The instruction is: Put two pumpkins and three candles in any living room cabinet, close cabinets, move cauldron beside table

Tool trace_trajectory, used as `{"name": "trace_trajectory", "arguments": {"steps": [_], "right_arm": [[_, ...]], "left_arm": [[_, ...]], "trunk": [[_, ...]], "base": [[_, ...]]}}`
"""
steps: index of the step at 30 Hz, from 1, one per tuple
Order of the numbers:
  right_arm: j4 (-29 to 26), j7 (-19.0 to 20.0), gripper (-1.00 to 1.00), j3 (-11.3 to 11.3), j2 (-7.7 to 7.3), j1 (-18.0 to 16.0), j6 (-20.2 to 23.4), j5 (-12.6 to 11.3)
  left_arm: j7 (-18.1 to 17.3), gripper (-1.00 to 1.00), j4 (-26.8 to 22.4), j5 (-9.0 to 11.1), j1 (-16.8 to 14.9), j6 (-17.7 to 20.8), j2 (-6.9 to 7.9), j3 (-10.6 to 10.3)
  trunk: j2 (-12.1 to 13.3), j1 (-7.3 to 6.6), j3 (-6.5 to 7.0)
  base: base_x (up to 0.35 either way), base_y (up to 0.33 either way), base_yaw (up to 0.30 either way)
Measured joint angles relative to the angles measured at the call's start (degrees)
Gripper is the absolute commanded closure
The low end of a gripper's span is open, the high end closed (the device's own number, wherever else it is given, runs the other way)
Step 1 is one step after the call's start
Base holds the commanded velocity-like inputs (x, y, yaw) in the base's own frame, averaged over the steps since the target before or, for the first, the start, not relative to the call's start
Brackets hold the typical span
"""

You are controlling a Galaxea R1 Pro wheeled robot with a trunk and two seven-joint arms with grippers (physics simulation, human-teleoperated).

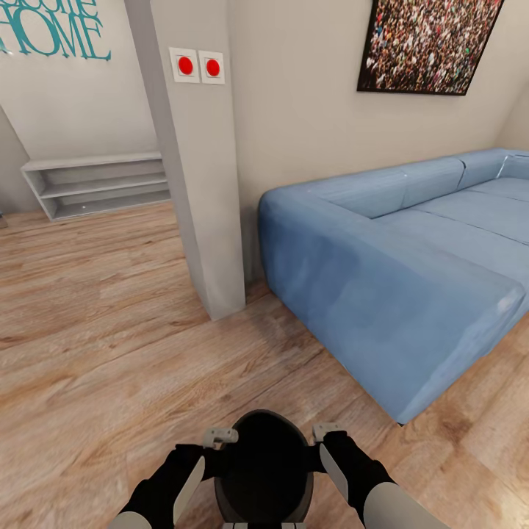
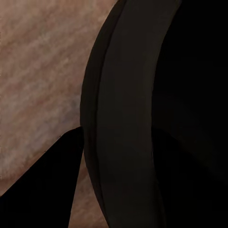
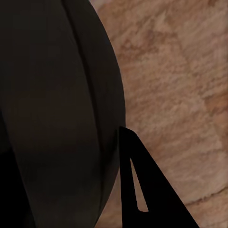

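Note:
The black round cauldron (image 1: 264, 463) hangs low in front of my trunk, above the wooden floor, held between both arms. My left gripper (image 1: 220, 438) is clamped on its left rim and my right gripper (image 1: 325, 432) on its right rim. The left wrist view has the cauldron's dark wall (image 2: 128, 118) beside one finger (image 2: 47, 190). Its curved side (image 3: 57, 118) also sits against one finger (image 3: 142, 190) in the right wrist view. The pumpkins, candles, cabinet and table are out of view.
A large blue sofa (image 1: 411, 272) stands to the right, its near corner close ahead. A grey pillar (image 1: 198, 184) with two red buttons (image 1: 185, 65) rises ahead at the left. A low grey shelf (image 1: 95, 184) lines the far left wall. Wooden floor (image 1: 95, 353) lies open to the left.

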Motion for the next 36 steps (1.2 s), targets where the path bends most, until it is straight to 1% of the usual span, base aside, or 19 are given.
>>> {"name": "trace_trajectory", "arguments": {"steps": [3, 4, 6, 36], "right_arm": [[-0.03, 0.07, 1.00, -0.06, 0.02, 0.02, -0.01, -0.21], [-0.10, 0.05, 1.00, -0.34, 0.02, 0.00, -0.08, -0.22], [-0.07, 0.06, 1.00, -0.44, 0.02, 0.00, -0.10, -0.22], [-0.14, 0.07, 1.00, -0.40, 0.04, 0.00, -0.12, -0.19]], "left_arm": [[-0.06, 1.00, -0.14, 0.44, 0.00, -0.01, 0.08, 0.05], [-0.10, 1.00, -0.18, 0.67, 0.02, -1.30, 0.11, 0.10], [-0.12, 1.00, -0.16, 0.75, 0.03, -1.61, 0.11, 0.08], [-0.13, 1.00, -0.15, 1.02, 0.03, -1.90, 0.17, -0.11]], "trunk": [[0.00, 0.01, 0.00], [0.01, 0.01, 0.00], [0.00, 0.01, -0.01], [0.00, 0.01, 0.00]], "base": [[0.000, 0.000, 0.000], [0.000, 0.000, 0.000], [0.000, 0.000, 0.000], [0.000, 0.000, 0.000]]}}
